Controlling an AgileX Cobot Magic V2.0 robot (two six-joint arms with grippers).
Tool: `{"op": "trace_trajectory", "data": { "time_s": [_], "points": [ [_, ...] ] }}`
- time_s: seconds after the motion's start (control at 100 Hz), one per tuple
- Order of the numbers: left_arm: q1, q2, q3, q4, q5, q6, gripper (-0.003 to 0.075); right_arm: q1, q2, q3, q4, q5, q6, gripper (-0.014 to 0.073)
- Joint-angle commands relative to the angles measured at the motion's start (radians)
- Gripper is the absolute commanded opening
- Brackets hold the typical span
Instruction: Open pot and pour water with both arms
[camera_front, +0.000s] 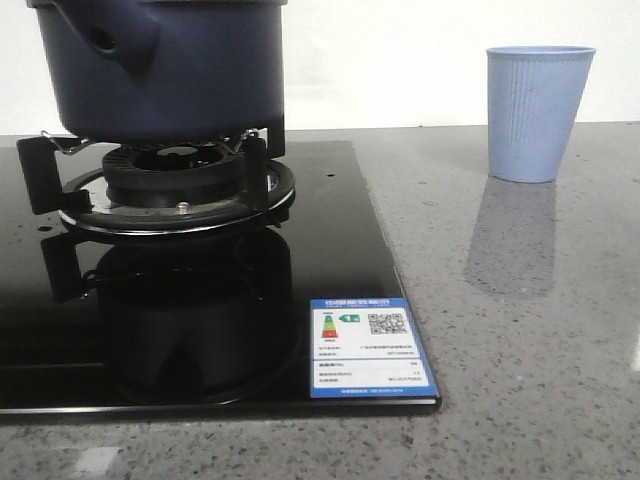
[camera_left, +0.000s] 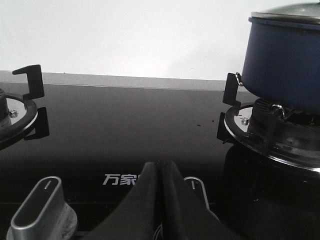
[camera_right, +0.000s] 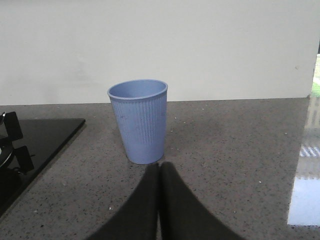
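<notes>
The dark navy-blue pot (camera_front: 170, 65) sits on the gas burner (camera_front: 180, 185) of the black glass stove, its stubby hollow handle (camera_front: 105, 38) facing the camera. In the left wrist view the pot (camera_left: 282, 60) carries a glass lid (camera_left: 295, 11). A light blue ribbed cup (camera_front: 537, 112) stands upright on the grey counter at the right. My left gripper (camera_left: 160, 165) is shut and empty, low over the stove's front by the knobs. My right gripper (camera_right: 159, 166) is shut and empty, just in front of the cup (camera_right: 140, 121). Neither gripper shows in the front view.
The black stove top (camera_front: 330, 260) has a blue energy label (camera_front: 370, 347) at its front right corner. Two silver knobs (camera_left: 42, 207) (camera_left: 197, 187) lie at the stove's front. A second burner (camera_left: 15, 112) is at the stove's left. Grey speckled counter (camera_front: 520, 330) surrounds the stove.
</notes>
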Motion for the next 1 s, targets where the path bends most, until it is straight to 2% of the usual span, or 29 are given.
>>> {"op": "trace_trajectory", "data": {
  "time_s": [0.0, 0.57, 0.66, 0.73, 0.9, 0.95, 0.99],
  "points": [
    [0.001, -0.027, 0.033, -0.01, -0.081, -0.006, -0.0019, -0.004, 0.003, -0.027, 0.016, -0.025, 0.001, -0.0067],
    [0.001, -0.027, 0.033, -0.01, -0.081, -0.006, -0.0019, -0.004, 0.001, -0.026, 0.017, -0.002, 0.001, -0.0067],
    [0.001, -0.027, 0.033, -0.01, -0.081, -0.006, -0.0019, -0.004, -0.003, -0.019, 0.117, -0.002, -0.008, -0.0067],
    [0.001, -0.027, 0.033, -0.01, -0.081, -0.006, -0.0019, -0.003, -0.003, -0.009, 0.331, 0.005, -0.164, -0.0067],
    [0.001, -0.027, 0.033, -0.01, -0.081, -0.006, -0.0019, 0.019, -0.053, 0.035, 1.002, 0.038, -0.92, -0.0067],
    [0.001, -0.027, 0.033, -0.01, -0.081, -0.006, -0.0019, 0.029, -0.086, 0.05, 1.103, 0.055, -1.059, -0.0067],
    [0.001, -0.027, 0.033, -0.01, -0.081, -0.006, -0.0019, 0.035, -0.108, 0.066, 1.116, 0.055, -1.114, -0.0067]
  ]
}}
